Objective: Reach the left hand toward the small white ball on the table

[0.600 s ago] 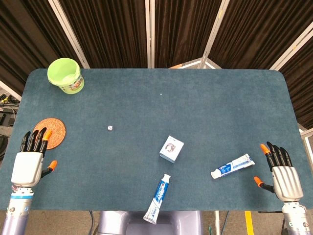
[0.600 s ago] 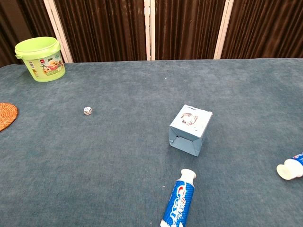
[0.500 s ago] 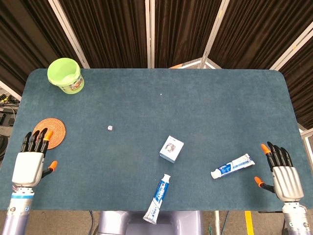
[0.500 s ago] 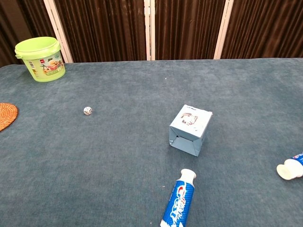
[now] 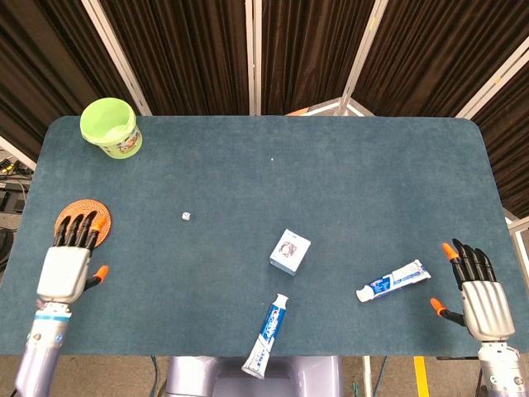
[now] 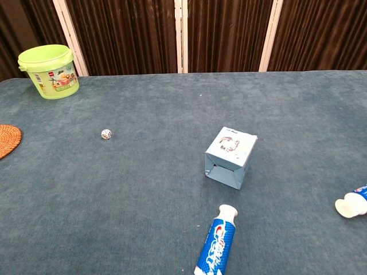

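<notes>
The small white ball [image 5: 186,216] lies on the blue table, left of centre; in the chest view the ball [image 6: 106,134] shows dark specks. My left hand [image 5: 70,260] hovers at the table's near-left corner, fingers straight and apart, holding nothing, well to the left of the ball and nearer the front edge. Its fingertips overlap the woven coaster [image 5: 83,222]. My right hand [image 5: 478,294] is open at the near-right corner. Neither hand shows in the chest view.
A green bucket [image 5: 111,126] stands at the far left corner. A small pale blue box [image 5: 289,251] sits mid-table. One toothpaste tube [image 5: 265,335] lies at the front edge, another toothpaste tube [image 5: 393,280] lies near my right hand.
My left hand has moved slightly rightward and forward, its fingertips now over the coaster's near edge. The right hand and the objects have not moved.
</notes>
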